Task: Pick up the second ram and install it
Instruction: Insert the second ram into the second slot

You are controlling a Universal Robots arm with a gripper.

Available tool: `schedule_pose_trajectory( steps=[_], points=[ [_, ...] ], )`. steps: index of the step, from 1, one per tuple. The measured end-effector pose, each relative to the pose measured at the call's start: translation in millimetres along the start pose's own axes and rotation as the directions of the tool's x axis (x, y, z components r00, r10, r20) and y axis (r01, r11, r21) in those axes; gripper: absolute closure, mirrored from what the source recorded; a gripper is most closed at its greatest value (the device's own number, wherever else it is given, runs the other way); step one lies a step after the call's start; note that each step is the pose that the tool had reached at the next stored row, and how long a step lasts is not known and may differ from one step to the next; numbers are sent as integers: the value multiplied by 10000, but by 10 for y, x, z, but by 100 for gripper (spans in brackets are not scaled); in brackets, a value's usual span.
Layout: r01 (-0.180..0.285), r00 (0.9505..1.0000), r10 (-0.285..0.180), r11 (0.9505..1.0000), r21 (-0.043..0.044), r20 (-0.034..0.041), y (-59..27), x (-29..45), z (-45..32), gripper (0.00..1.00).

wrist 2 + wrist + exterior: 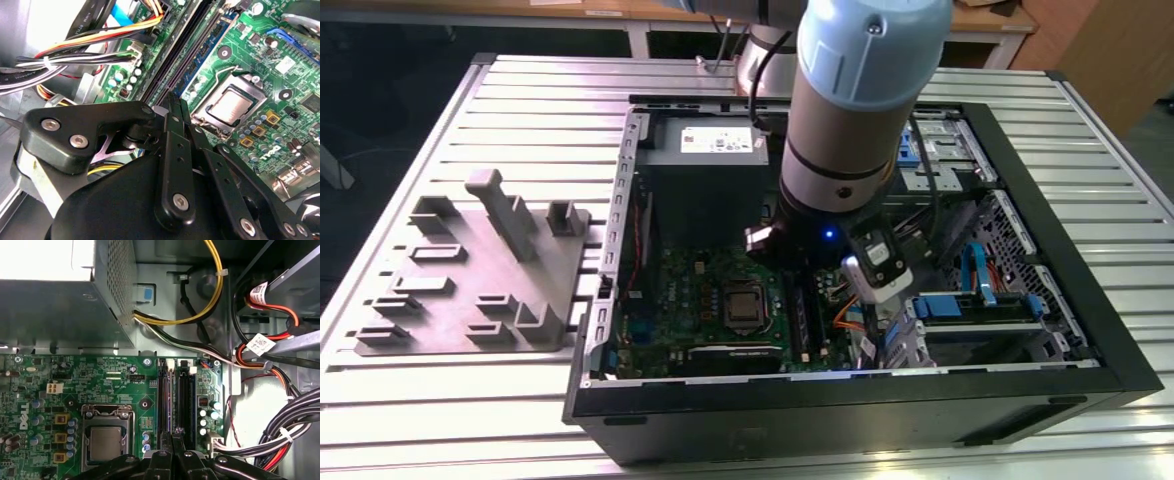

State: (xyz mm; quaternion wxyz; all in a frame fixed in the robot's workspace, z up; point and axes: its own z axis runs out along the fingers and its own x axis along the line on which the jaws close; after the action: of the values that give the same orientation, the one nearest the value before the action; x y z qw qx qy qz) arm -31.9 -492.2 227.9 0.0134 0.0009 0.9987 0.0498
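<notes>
I see my tool with fingers drawn together, tips just over the slots beside the square metal processor socket. The slim, dark 2nd ram looks seated there. I judge it light, stiff and fragile, best held by its long edges.

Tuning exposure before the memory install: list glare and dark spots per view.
First wrist view: the grey metal power supply box has one face blown white. Second wrist view: a washed-out white patch beside the bundled coloured cables. Exterior view: the open black computer case is dim inside; a blue light glows on the grey arm.
</notes>
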Motion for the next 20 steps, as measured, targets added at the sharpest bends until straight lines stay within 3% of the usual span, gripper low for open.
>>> schedule_pose_trajectory(
  steps=[20],
  points=[
    [1,10000,-1,10000,37,0,-10,1,19,89]
  ],
)
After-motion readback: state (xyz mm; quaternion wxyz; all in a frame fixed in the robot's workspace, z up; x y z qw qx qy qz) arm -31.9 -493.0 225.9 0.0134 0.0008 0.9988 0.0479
